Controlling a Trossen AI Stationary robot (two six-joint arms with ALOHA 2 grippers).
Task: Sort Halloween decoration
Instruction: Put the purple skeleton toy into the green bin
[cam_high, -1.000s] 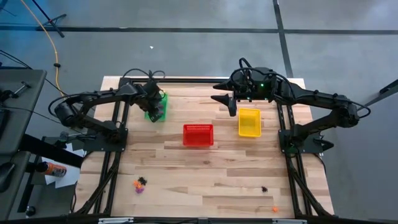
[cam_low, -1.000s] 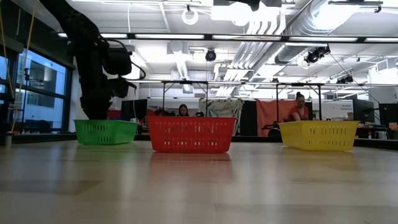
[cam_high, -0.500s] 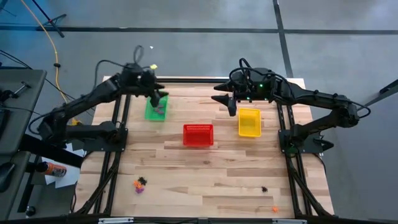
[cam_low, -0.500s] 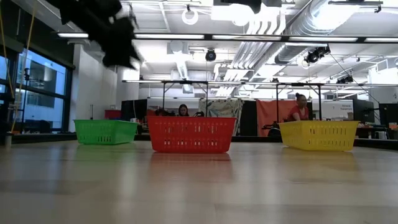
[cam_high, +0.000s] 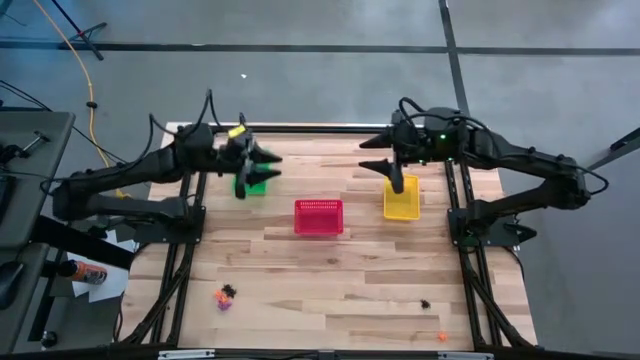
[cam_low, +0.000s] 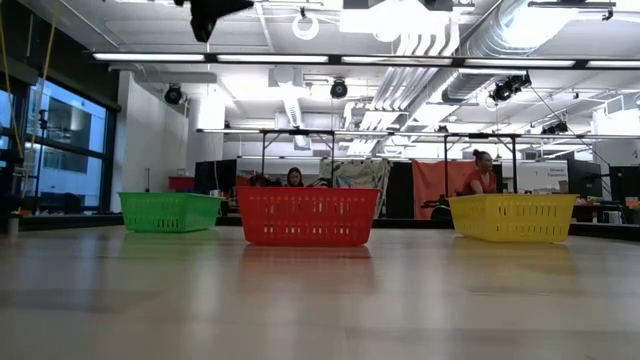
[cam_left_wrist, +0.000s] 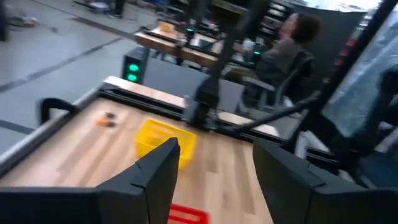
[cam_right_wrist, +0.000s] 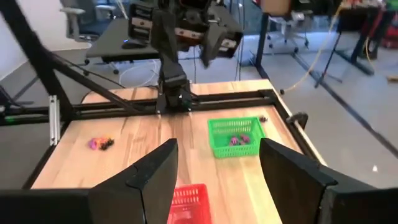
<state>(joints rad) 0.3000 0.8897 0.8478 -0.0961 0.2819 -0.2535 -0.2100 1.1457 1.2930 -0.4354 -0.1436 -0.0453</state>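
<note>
Halloween decoration: tiny trinkets, placed relative to the red basket (cam_high: 319, 216).

A purple and black cluster (cam_high: 226, 296) lies on the table toward the near edge, to the basket's left. One black trinket (cam_high: 425, 303) sits toward the near edge on the basket's right, with an orange trinket (cam_high: 442, 337) nearer the table corner beyond it. Further purple pieces (cam_right_wrist: 239, 139) lie inside the green basket (cam_right_wrist: 235, 137), left of the red one; their shapes cannot be made out.

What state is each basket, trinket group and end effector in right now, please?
green basket: upright, holds trinkets
red basket: upright
yellow basket: upright
loose trinkets: still on the table
left end effector: open, empty, raised over the green basket
right end effector: open, empty, above the yellow basket
</note>
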